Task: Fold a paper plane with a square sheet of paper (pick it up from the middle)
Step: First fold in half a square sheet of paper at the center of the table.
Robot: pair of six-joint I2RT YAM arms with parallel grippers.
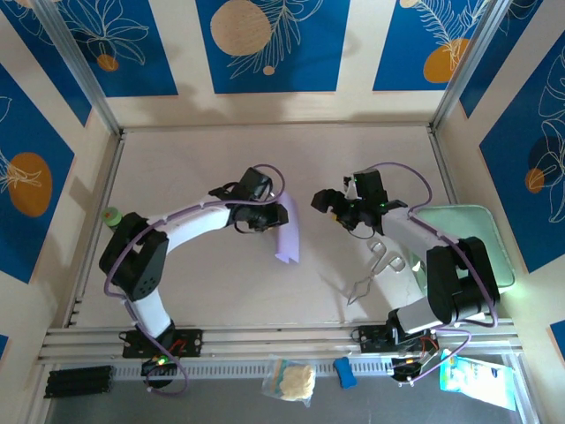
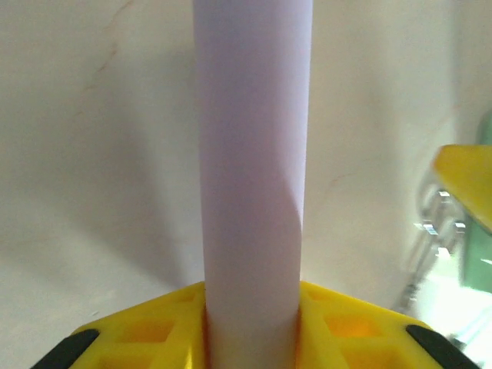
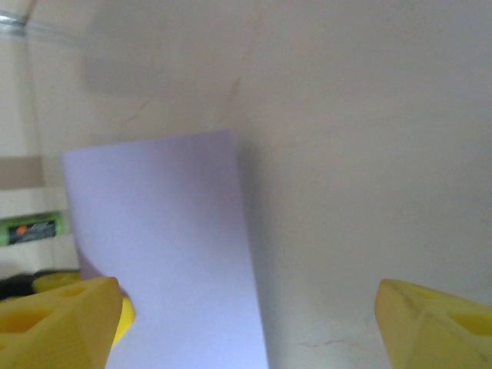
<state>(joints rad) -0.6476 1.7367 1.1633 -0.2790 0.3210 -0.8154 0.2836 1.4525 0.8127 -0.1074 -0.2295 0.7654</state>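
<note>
The square sheet of paper (image 1: 287, 231) is lavender and hangs bowed into a narrow curved strip above the table's middle. My left gripper (image 1: 265, 212) is shut on its upper part. In the left wrist view the paper (image 2: 252, 177) rises as a rounded column out of my left gripper (image 2: 252, 315), squeezed between the yellow fingers (image 2: 154, 327). My right gripper (image 1: 322, 201) stands open just right of the sheet, apart from it. In the right wrist view the paper (image 3: 165, 246) faces the left half of my right gripper (image 3: 250, 330). The paper plane is out of view.
A pale green tray (image 1: 481, 225) lies at the right, by the right arm. A bent wire tool (image 1: 375, 263) lies in front of the right gripper. A small green object (image 1: 112, 215) sits at the left wall. Packets (image 1: 290, 380) lie beyond the front rail.
</note>
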